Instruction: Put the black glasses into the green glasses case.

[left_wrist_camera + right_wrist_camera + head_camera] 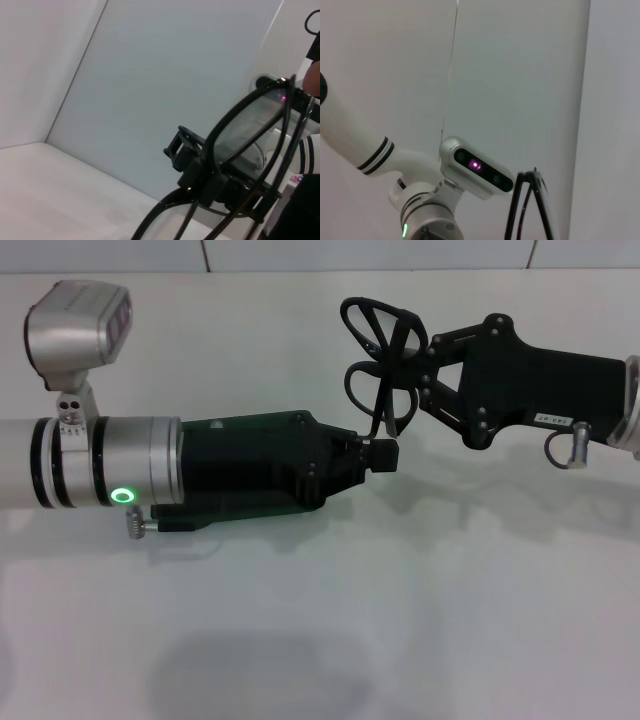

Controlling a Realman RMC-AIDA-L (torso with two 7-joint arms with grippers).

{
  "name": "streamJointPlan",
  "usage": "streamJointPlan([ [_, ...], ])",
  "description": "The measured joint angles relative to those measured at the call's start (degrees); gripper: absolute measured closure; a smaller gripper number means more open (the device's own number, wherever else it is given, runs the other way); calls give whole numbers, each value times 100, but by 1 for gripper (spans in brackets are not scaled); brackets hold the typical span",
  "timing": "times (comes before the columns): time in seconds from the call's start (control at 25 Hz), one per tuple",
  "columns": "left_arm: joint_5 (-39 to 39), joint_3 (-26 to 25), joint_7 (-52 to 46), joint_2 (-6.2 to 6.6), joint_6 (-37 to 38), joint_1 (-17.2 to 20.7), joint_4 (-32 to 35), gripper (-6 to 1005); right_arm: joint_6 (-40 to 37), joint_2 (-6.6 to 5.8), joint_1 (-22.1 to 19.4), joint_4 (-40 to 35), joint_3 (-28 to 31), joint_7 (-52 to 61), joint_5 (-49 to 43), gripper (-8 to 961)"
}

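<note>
Glasses (380,365) pinched in right end effector (412,370), at 1 o'clock of left end effector (383,454), whose state I can't tell; case unseen.

no brand, word or number can be made out with certainty — a small white label (552,420) is seen on the right gripper's (400,380) black body in the head view, its characters too small to be read. a lit green ring (122,496) — a sign only — glows on the left arm.
</note>
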Motion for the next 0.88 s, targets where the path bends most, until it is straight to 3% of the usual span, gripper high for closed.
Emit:
streamJointPlan([
  [0.88,-29,0,11,-32,-44,29,121,997,-246,-6,3,-1,-7,221,50,886],
])
